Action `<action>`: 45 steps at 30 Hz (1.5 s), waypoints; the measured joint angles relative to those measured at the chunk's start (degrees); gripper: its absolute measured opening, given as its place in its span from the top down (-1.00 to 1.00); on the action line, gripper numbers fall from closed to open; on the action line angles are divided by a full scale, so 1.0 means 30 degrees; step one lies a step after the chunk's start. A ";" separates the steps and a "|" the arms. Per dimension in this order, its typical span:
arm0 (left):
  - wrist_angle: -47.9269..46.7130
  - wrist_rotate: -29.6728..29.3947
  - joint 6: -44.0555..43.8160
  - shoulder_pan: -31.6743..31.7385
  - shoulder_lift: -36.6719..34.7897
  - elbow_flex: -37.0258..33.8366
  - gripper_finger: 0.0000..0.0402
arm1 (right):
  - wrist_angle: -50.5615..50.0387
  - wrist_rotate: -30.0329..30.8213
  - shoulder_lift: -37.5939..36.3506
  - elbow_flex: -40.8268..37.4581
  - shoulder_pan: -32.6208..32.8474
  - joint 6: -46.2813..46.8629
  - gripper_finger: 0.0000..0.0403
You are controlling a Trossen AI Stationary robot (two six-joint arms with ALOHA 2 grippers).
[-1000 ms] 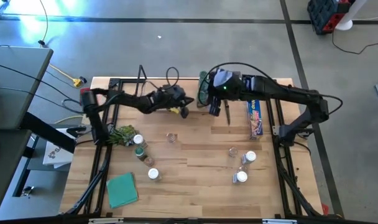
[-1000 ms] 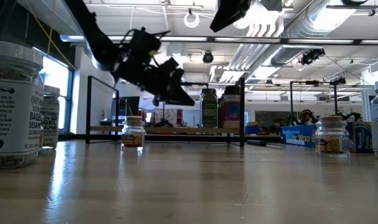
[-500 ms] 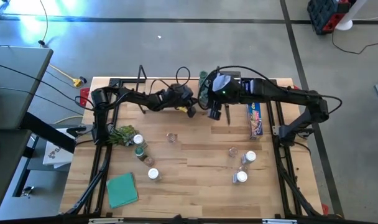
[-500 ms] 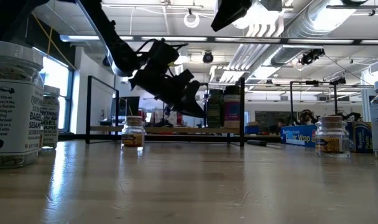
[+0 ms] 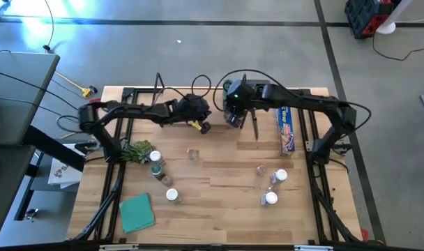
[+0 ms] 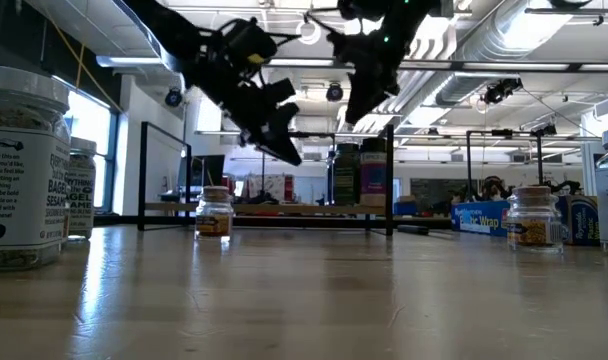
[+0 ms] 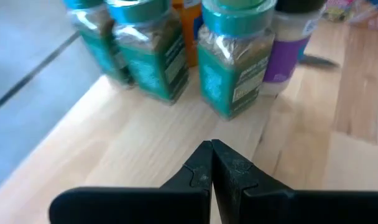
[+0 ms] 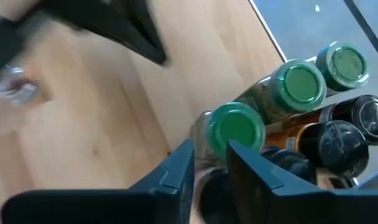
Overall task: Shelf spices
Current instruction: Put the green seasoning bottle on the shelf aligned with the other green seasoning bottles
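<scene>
Several spice jars (image 8: pixel 237 129) with green or dark lids stand upright in a cluster at the right end of the shelf (image 6: pixel 284 210), near the table's far edge. My right gripper (image 8: pixel 211 155) hangs above the cluster, pointing steeply down. It is open by a narrow gap and clear of the lids (image 6: pixel 362 105). My left gripper (image 7: pixel 211 146) is shut and empty. It hovers over the shelf board (image 7: pixel 145 137) just left of the jars (image 5: pixel 203 127). More jars (image 5: pixel 157 171) stand loose on the table.
Loose jars stand at mid-left (image 5: pixel 171 195), centre (image 5: pixel 191 153) and mid-right (image 5: pixel 270 198). A blue wrap box (image 5: pixel 286 132) lies right of the shelf. A green leafy bunch (image 5: pixel 134 149) and a green flat pad (image 5: pixel 137 213) lie on the left. Black wire uprights (image 6: pixel 389 180) frame the shelf.
My right gripper has come down from high above toward the jar cluster on the shelf. My left gripper first reached toward the jars, low over the board, then drew back toward the table's left and rose, staying shut.
</scene>
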 joint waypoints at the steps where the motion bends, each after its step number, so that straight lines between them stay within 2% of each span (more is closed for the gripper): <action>1: -0.0477 -0.0345 0.0147 -0.0016 -0.0462 -0.0127 1.00 | -0.0014 0.0000 0.0290 0.0152 -0.0173 0.0000 0.63; 7: -0.1349 -0.1676 0.0302 -0.0121 -0.2900 -0.1394 1.00 | 0.0394 0.0106 0.1034 0.0279 -0.0764 -0.0044 0.77; 13: -0.0993 -0.1967 0.0076 -0.0121 -0.4192 -0.2711 1.00 | 0.0845 -0.0100 0.1222 0.0286 -0.1093 0.0050 0.79; 23: -0.0826 -0.1960 -0.0152 -0.0351 -0.4252 -0.2956 1.00 | 0.1106 -0.0284 0.2059 0.0359 -0.1226 -0.0080 0.80; 32: -0.0737 -0.1938 -0.0287 -0.0500 -0.4246 -0.2956 1.00 | 0.1799 -0.1134 0.2110 0.0330 -0.1371 -0.3417 0.80; 45: -0.0443 -0.1367 -0.0670 -0.0638 -0.4246 -0.2956 1.00 | 0.2221 -0.1239 0.2096 0.0449 -0.1597 -0.4668 0.80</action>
